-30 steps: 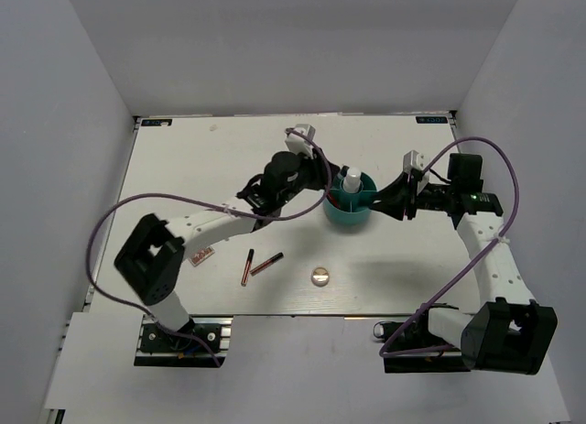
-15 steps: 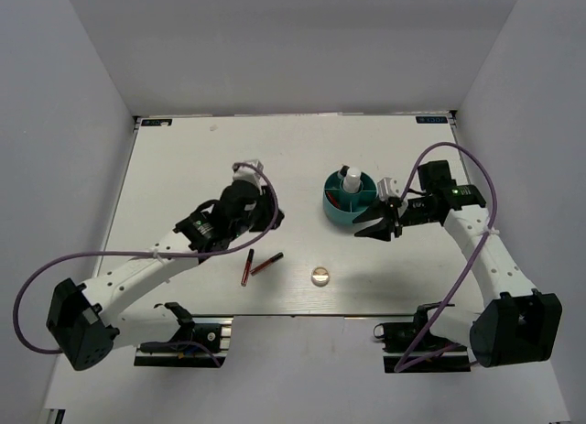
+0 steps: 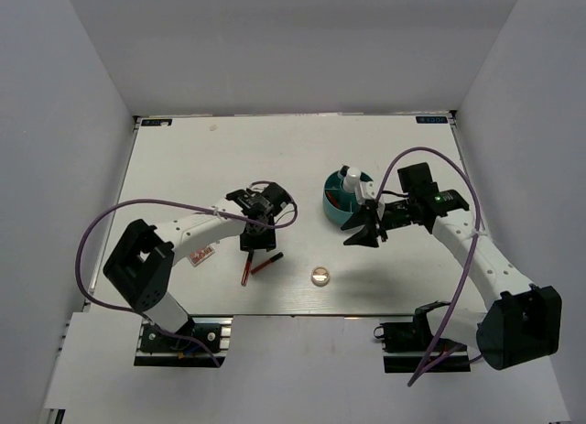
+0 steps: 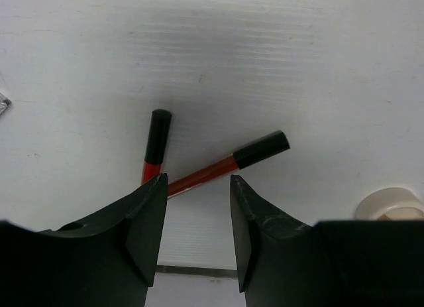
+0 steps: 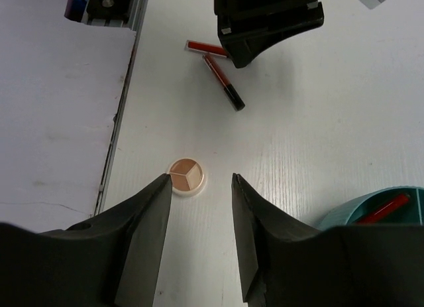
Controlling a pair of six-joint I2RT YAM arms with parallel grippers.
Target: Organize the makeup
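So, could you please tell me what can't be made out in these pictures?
Left wrist: both sticks' lower ends, behind the left claw; the compact, cut by a finger.
Right wrist: most of the cup, cut by the edge.
Top: the palette, too small for detail.

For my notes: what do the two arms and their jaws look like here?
The left arm and right arm both have white links between bulky black joints. A purple left cable and purple right cable loop loosely off them. The jaws are matte black, broad at the root, tapering to blunt tips. No markings are legible.
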